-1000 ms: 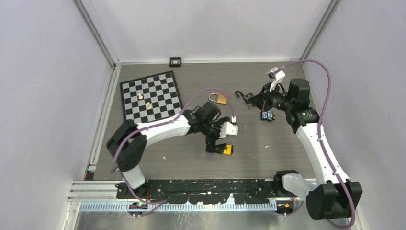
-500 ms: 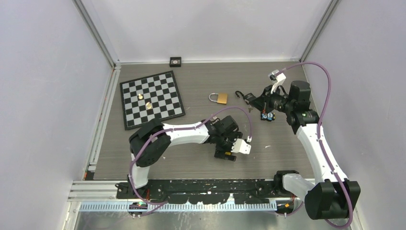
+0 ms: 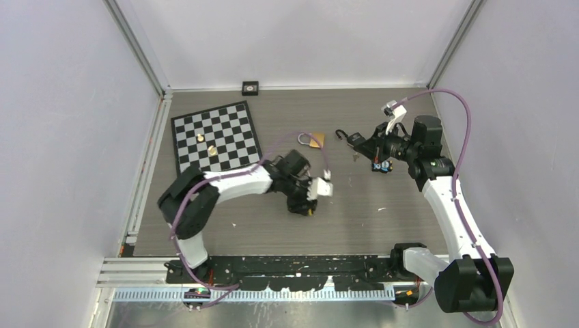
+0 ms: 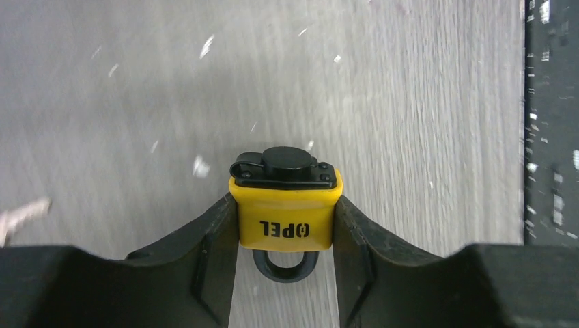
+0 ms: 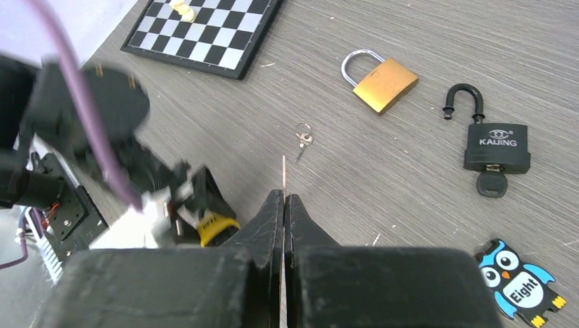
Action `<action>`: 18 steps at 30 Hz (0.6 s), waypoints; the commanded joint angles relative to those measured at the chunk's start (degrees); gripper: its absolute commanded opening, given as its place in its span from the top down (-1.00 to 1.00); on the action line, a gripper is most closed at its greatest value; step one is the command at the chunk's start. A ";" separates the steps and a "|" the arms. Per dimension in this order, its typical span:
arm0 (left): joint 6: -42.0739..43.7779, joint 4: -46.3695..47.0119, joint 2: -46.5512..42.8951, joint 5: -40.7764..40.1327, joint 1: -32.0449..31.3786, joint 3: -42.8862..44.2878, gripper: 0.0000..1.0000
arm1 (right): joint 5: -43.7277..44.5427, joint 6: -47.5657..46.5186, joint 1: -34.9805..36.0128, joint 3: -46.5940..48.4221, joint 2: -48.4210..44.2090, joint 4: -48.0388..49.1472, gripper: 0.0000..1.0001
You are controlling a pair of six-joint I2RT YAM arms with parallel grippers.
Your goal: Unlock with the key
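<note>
**Yellow padlock held in left claw; right claw shut**

**Location.** The yellow padlock [image 4: 285,222] sits between the fingers [image 4: 215,236] of the left gripper [image 4: 285,205]. This is over the middle of the table [image 4: 136,102], nearer the arm bases than the brass padlock [image 5: 384,82]. Whether it rests on the surface or hangs clear cannot be told.

**Orientation.** Its long axis lies in line with the fingers. The black shackle [image 4: 281,270] points back toward the wrist. The black-capped end [image 4: 283,164] points outward, past the fingertips. In the left wrist view the lettering "OPEL" reads upside down.

**Appearance.** The body is a squat, rounded yellow block with a black cap and a dark loop. The shackle is seated.

**Left claw.** It is partly closed, with both fingers pressed against the flanks of the yellow body, gripping it.

**Right claw.** The right gripper [image 5: 283,198] is fully closed and raised above the table. A thin pale sliver [image 5: 283,171] projects from its tip; its nature cannot be told.

**Other items.**
- A small ringed key [image 5: 302,139] lies loose on the table.
- A black padlock [image 5: 497,147] lies flat with its shackle sprung open and a dark key [image 5: 490,183] in its base.
- An owl tag [image 5: 517,281] lies nearby.
- A chessboard [image 5: 205,27] lies at the far left.
</note>
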 commanded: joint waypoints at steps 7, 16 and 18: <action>-16.68 12.35 -19.93 37.22 15.17 -9.74 1.00 | -10.15 -4.39 2.07 1.98 -0.61 -2.26 0.99; -48.74 41.57 -20.32 38.01 18.47 -16.53 1.00 | -9.69 -14.50 11.36 2.46 -2.43 -8.80 0.99; -55.21 44.71 -19.19 37.04 19.18 -16.23 1.00 | -6.87 -17.20 14.08 2.84 -2.83 -10.33 0.99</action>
